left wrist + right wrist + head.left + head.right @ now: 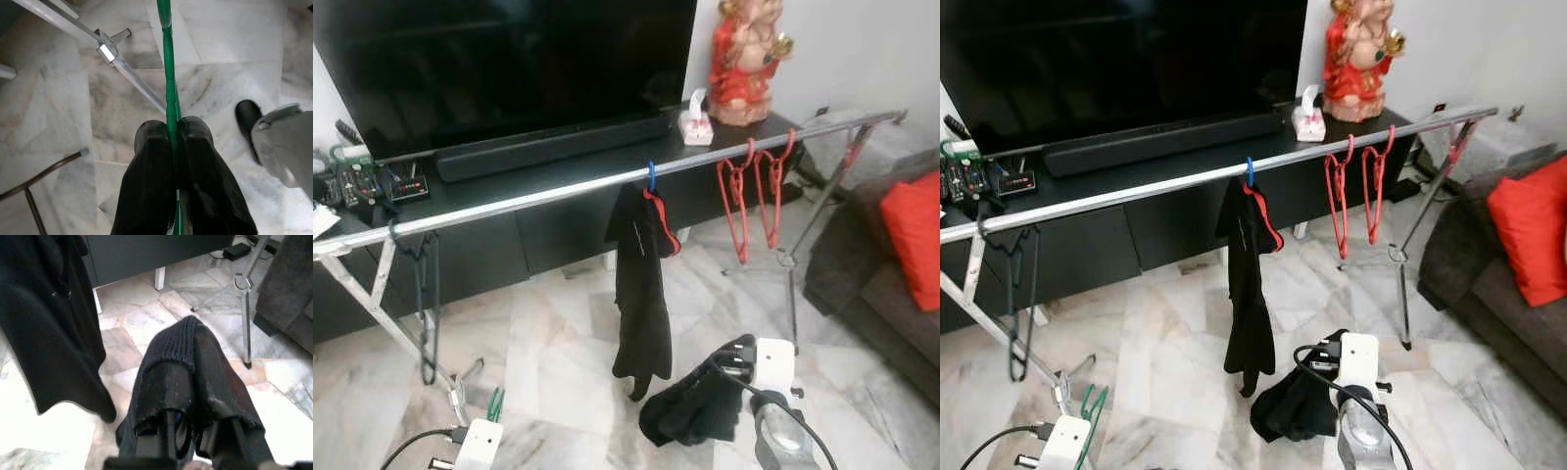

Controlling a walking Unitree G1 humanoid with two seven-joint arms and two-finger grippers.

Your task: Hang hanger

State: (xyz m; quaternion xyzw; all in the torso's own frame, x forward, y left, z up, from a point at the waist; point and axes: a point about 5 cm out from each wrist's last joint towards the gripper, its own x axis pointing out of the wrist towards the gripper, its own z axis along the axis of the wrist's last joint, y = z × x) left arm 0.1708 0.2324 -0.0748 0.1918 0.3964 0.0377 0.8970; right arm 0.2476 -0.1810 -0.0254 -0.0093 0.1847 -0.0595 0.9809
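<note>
Both grippers hold things low over the marble floor (pixel 558 333), in front of the silver drying rail (pixel 558 193).

The left gripper (pixel 171 147) has its jaws squeezed together on a thin green hanger (pixel 168 83), down near the rack's leg (pixel 132 78). The right gripper (pixel 190 382) has its jaws wrapped in a dark knitted cloth (pixel 695 406), and they look pressed together on it. On the rail hang a black garment (pixel 641 294) on a blue hook (pixel 651 176), two red hangers (pixel 754 191) to its right, and a dark hanger (pixel 426 294) near the left end. Behind the rail is a black tabletop (pixel 529 181) with a big TV (pixel 509 59), a soundbar (pixel 553 147) and a red and gold statue (pixel 744 59). A grey sofa (pixel 871 284) with a red cushion (pixel 915 235) sits at the right.
</note>
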